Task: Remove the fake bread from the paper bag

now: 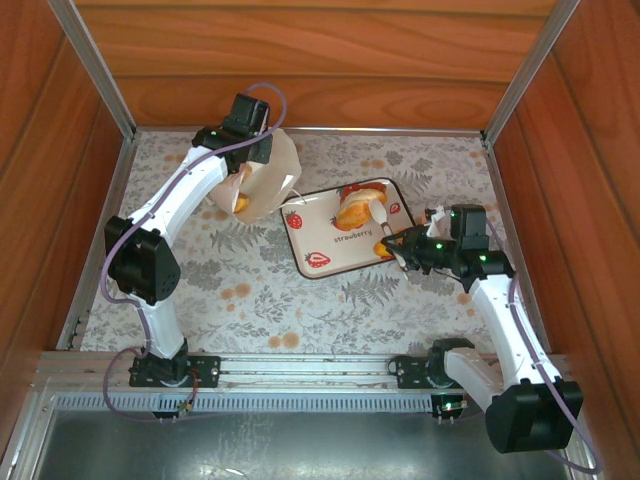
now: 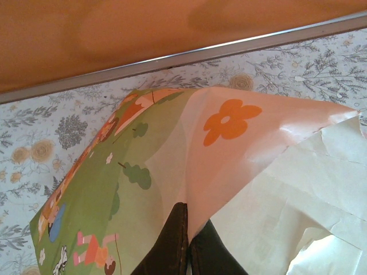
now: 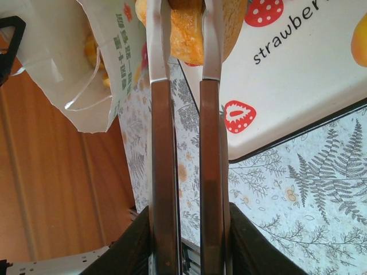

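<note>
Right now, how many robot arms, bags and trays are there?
Robot arms: 2. The left arm has its left gripper shut on the bag; the right arm has its right gripper shut on tongs holding a bread.
Bags: 1.
Trays: 1, the tray.
Total: 4.

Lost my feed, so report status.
Left hand shut on paper bag. Right hand shut on tongs holding fake bread over tray. More bread inside bag.
</note>
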